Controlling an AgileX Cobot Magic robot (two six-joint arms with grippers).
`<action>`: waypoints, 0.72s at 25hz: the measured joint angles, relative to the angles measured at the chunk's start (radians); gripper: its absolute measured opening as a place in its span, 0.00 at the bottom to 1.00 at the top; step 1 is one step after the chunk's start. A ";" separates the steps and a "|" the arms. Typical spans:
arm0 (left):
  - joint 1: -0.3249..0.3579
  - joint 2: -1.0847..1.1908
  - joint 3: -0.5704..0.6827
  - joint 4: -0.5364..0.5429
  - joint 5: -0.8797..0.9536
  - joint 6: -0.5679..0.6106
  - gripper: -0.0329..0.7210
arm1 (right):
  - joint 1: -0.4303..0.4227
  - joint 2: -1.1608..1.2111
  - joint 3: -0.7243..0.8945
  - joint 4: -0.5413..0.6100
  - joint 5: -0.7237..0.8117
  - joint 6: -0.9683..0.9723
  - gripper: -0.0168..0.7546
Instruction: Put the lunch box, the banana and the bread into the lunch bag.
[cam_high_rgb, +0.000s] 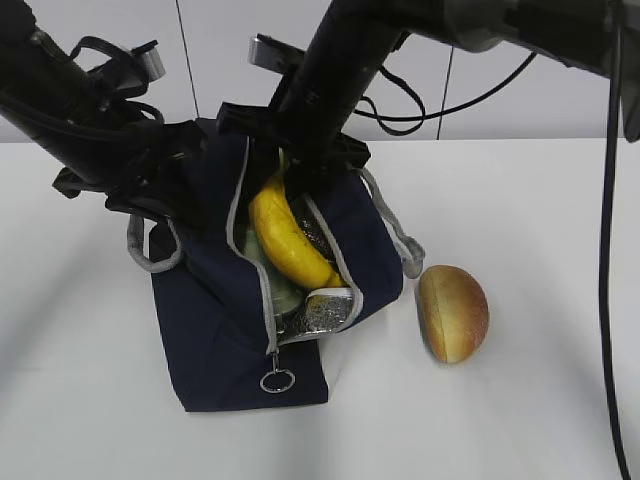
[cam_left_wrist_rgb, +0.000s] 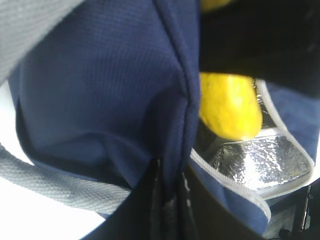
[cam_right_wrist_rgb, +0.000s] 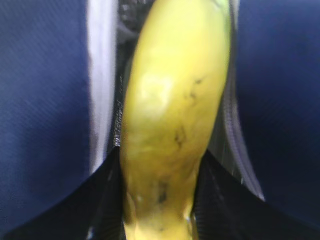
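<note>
Exterior view: The lunch bag lies on the white desk, its zipped opening parted toward the camera. The banana sits in the opening, its upper end under the right arm, its lower end pointing at the silver foil lining. A pale green surface, apparently the lunch box, shows beneath the banana inside the bag. The bread rests on the desk just beside the bag's right side, apart from it. The left gripper is at the bag's left edge by a grey handle; its state cannot be told here. The right gripper is at the top of the opening, over the banana's upper end.

Left wrist view: The left gripper is pinching a fold of the bag's navy fabric. The banana end lies beyond the fold, above the foil lining.

Right wrist view: The right gripper is pressed against the banana from both sides, holding it. Navy bag fabric and grey zipper trim flank the banana.
</note>
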 joint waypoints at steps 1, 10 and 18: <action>0.000 0.000 0.000 -0.001 0.000 0.000 0.08 | 0.005 0.000 0.016 0.000 -0.002 0.000 0.40; 0.000 0.000 0.000 0.007 -0.001 -0.001 0.08 | 0.016 0.000 0.040 0.002 -0.008 -0.004 0.65; 0.000 0.000 0.000 0.011 -0.001 -0.001 0.08 | 0.016 -0.041 0.042 -0.051 -0.001 -0.015 0.87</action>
